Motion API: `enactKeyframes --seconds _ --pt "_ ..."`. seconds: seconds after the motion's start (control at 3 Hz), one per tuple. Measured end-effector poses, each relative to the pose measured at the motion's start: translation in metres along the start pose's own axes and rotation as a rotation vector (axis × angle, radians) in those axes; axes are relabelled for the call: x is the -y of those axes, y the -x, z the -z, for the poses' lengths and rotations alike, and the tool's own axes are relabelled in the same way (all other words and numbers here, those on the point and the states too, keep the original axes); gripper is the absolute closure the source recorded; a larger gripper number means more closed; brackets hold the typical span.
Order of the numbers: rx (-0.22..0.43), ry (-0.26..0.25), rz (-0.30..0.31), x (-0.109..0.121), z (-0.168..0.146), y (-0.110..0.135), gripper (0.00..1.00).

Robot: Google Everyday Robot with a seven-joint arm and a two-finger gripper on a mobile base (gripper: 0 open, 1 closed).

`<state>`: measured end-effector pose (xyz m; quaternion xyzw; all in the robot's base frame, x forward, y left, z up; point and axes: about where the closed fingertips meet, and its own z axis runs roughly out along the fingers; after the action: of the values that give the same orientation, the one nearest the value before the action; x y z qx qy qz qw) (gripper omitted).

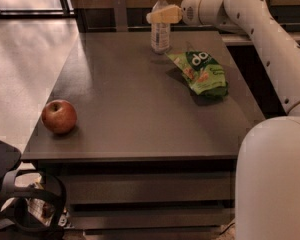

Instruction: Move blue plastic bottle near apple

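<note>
**Light, smooth bottle waits at the far edge, apple at the near corner**

The dark table [130, 99] carries all three things. The robot's white arm [270, 39] reaches in from the right along the back edge. A green snack bag [204, 70] lies flat on the right side, just beside the bottle and towards the front.

The bottle [160, 36] stands upright at the far edge, well apart from the apple [59, 116], which sits at the near left corner. Clear thin plastic with a white cap, it is probably light, a little springy under a squeeze, and slick on its label. Being tall and narrow, it would tip easily if knocked or set down crooked. The shoulder just under the cap looks like the firmest place to hold it.

The gripper [155, 17] is at that height, across the bottle's upper part. I cannot tell how far open it is or whether it has hold of the bottle.
</note>
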<state>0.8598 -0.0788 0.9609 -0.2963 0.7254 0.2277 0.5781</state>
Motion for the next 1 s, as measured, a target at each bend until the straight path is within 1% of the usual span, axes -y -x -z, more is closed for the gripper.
enactKeyframes --seconds 0.33,0.67,1.0 --pt "0.026 0.029 -0.02 -0.01 -0.02 -0.006 0.0" --pt "0.036 0.043 -0.027 -0.016 -0.03 -0.01 0.0" --pt "0.036 0.05 -0.029 -0.019 -0.034 -0.011 0.2"
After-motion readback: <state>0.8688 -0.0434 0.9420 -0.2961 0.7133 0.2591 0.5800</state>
